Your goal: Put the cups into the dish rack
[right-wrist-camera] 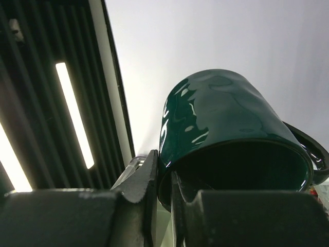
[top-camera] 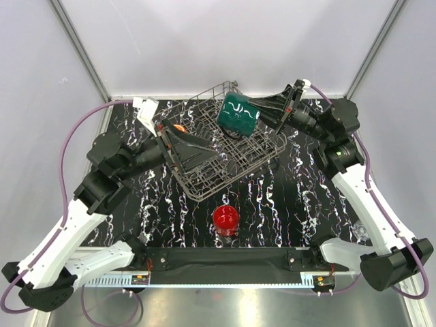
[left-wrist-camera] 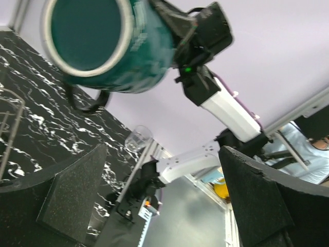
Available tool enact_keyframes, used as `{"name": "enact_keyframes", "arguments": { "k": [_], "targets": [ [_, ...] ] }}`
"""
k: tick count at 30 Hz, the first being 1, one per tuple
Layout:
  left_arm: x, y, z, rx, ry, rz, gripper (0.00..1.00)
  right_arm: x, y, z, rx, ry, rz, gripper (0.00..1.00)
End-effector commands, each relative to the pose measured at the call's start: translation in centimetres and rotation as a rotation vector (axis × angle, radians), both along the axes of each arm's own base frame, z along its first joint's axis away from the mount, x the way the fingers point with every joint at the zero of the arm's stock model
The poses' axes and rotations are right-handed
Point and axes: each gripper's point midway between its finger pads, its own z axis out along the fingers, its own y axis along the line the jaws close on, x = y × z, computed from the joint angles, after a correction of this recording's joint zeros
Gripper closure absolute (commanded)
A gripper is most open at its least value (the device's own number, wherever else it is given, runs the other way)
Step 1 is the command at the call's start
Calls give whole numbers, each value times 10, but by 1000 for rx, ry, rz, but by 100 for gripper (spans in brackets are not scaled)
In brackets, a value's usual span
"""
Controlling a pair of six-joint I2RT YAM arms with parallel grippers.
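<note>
My right gripper (top-camera: 257, 114) is shut on the rim of the dark teal-green cup (top-camera: 238, 112) and holds it tilted above the back of the wire dish rack (top-camera: 235, 167). In the right wrist view the fingers (right-wrist-camera: 165, 190) pinch the cup's wall (right-wrist-camera: 226, 113). The left wrist view shows the same cup (left-wrist-camera: 97, 46) from below, base facing the camera. My left gripper (top-camera: 197, 151) is open and empty over the rack's left side (left-wrist-camera: 169, 206). The orange cup (top-camera: 178, 127) peeks out behind it. The red cup (top-camera: 225, 218) stands on the table in front of the rack.
A clear cup (left-wrist-camera: 138, 139) stands near the table's right front edge, by the right arm's base (top-camera: 359, 231). A white clip sits on my left arm's wrist. The rack's wire edge (left-wrist-camera: 10, 134) is at the left of the left wrist view.
</note>
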Motion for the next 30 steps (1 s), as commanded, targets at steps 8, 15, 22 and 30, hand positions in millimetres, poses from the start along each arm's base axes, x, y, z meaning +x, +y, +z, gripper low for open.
{"name": "enact_keyframes", "arguments": {
  "k": [8, 15, 22, 30],
  "targets": [
    [20, -24, 28, -74, -116, 4, 1, -41, -25, 67, 214, -63, 61, 100],
    [26, -48, 34, -64, -131, -38, 1, -51, -35, 67, 270, -25, 52, 100],
    [25, -69, 42, -102, -125, -110, 23, -54, -42, 66, 315, 8, 44, 100],
    [23, -75, 45, -113, -106, -122, 99, -61, -45, 64, 332, 17, 64, 100]
  ]
}}
